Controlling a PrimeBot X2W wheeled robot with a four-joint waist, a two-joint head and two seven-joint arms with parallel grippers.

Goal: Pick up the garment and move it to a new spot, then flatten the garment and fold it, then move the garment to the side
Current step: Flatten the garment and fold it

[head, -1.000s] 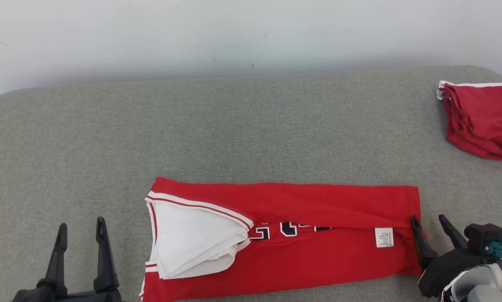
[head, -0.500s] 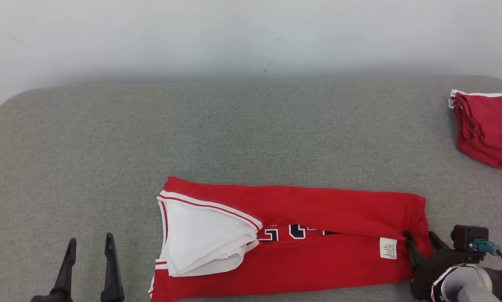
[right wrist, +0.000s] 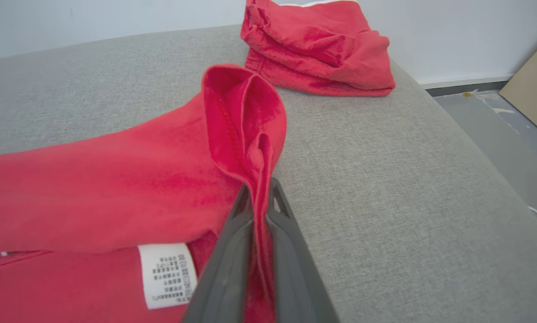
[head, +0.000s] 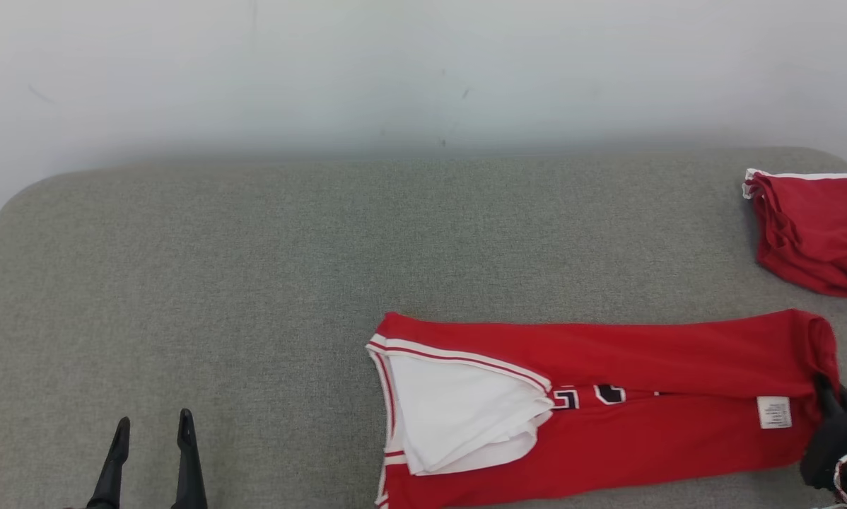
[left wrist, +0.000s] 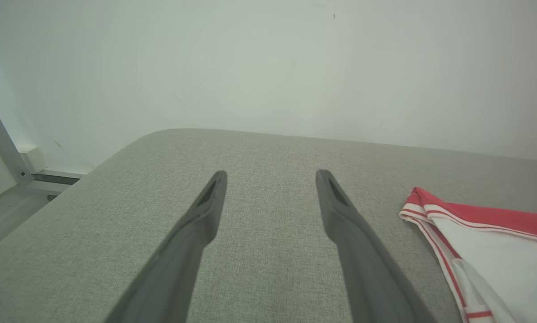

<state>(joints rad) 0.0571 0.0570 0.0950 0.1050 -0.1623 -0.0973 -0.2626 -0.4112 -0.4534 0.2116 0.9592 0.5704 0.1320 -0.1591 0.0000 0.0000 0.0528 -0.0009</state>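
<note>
Pulled rightward since the earlier frames, the red jersey [head: 643, 353] now lies at the right front of the grey desk [head: 254, 283]. Well apart from it, the left gripper [head: 153, 418] is spread over bare desk. The jersey is folded into a long band: white lining [head: 459, 410] with striped trim at its left end, black-and-white lettering [head: 593, 396] peeking from the fold, a white care label [head: 774, 412] near its right end. There the right gripper [right wrist: 260, 188] pinches the bunched, lifted hem. A crumpled red garment [head: 816, 233] sits beyond, by the desk's right edge.

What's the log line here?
right gripper: shut on garment hem | left gripper: open, clear of garment | garment: folded lengthwise | other red garment: far right, apart
</note>
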